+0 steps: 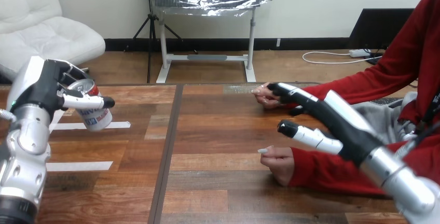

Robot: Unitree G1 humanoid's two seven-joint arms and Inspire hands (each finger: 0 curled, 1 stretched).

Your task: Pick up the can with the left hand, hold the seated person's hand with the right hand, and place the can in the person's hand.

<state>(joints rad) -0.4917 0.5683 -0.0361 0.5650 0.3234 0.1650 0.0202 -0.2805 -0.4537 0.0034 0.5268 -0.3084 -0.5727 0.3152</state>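
Observation:
A can [93,111] with a silver top and red, white and blue sides is lifted off the table at the left, tilted, with my left hand [49,86] shut round it. My right hand [316,112] hovers open at the right, fingers stretched toward the far hand of the person [263,95], which rests on the table just beyond my fingertips. I cannot tell whether they touch. The person's near hand [277,161] lies curled on the table below my right thumb [298,131], apart from it.
The wooden table [218,193] has a dark seam down its middle. Two white tape strips [78,166] lie on its left half, under and in front of the can. The person's red sleeves [363,86] cross the table's right side.

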